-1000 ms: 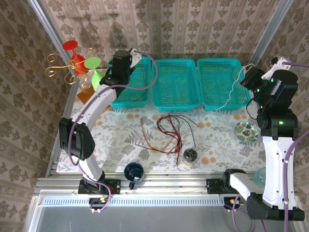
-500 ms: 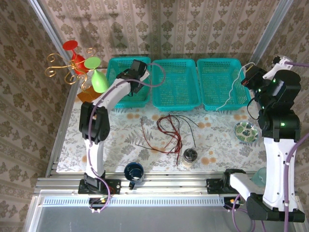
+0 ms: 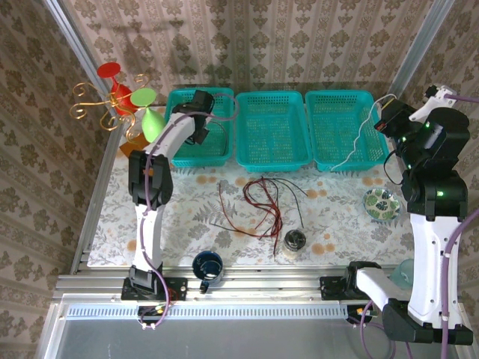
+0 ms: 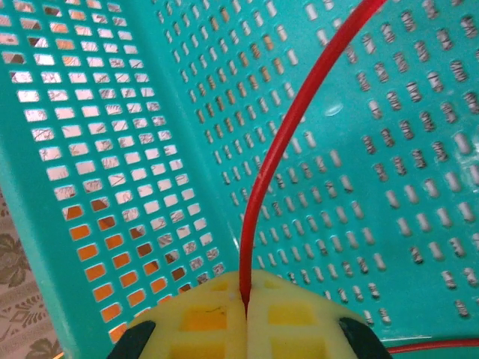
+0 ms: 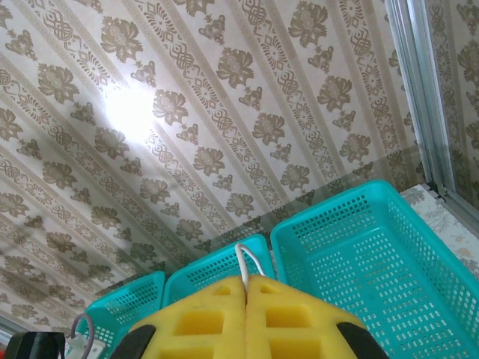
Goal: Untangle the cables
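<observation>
Closest to the arm bases, you have a dark mug (image 3: 207, 265) and a small jar (image 3: 294, 241) on the worktop (image 3: 172, 209). Just beyond the jar, a loose tangle of dark red and black cables (image 3: 258, 206) lies on the worktop, in front of the middle basket (image 3: 273, 131). Farther back, your left end effector (image 4: 245, 299) sits inside the left basket (image 4: 112, 149), pads pressed together on a red cable (image 4: 277, 164) that arcs across the basket floor. At the far right, your right end effector (image 5: 245, 288) hangs high, pinched tight on a white cable (image 5: 244, 271) that trails down across the right basket (image 3: 337, 123).
</observation>
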